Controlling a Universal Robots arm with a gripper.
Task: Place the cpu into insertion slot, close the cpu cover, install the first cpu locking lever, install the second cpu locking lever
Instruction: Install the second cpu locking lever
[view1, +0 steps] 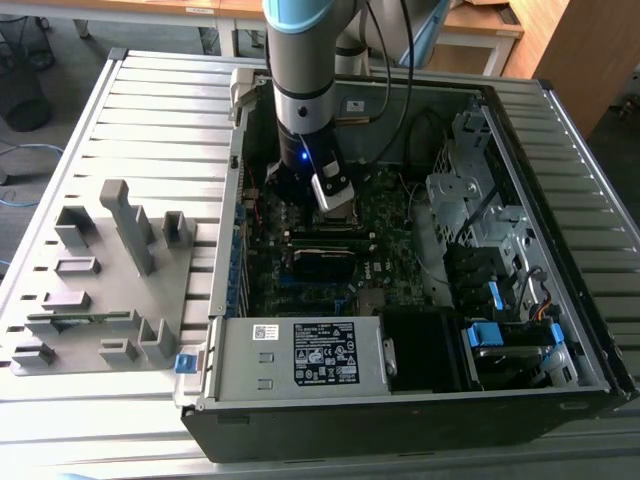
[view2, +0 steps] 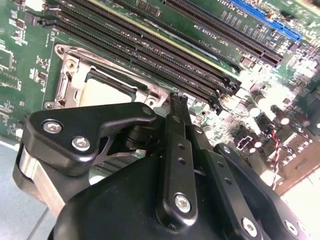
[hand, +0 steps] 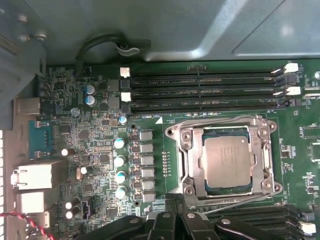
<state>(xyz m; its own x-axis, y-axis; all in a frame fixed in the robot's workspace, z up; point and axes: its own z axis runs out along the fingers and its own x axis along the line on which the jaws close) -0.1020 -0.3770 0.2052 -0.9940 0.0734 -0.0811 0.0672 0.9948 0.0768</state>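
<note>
In the second wrist view you look past the black gripper, whose fingers stand pressed together with no gap at the tips and nothing between them, so the claw is clenched on nothing. Just beyond those tips you see the cpu cover, a silver frame lying down flat over the socket, with the dull metal top of the cpu showing through its window. Past that run the long black memory slots on the green motherboard. In the first wrist view you get the plainer look: the cpu sits squarely inside the insertion slot, the cpu cover is closed around it, and thin wire levers run along the frame's edges; whether they are latched you cannot tell. The finger tips hang near the cover's edge, apart from the chip. In the exterior view you see the arm reaching down into the open computer case, which lies on a slatted table, with a grey fixture block on the exterior view's left.
</note>
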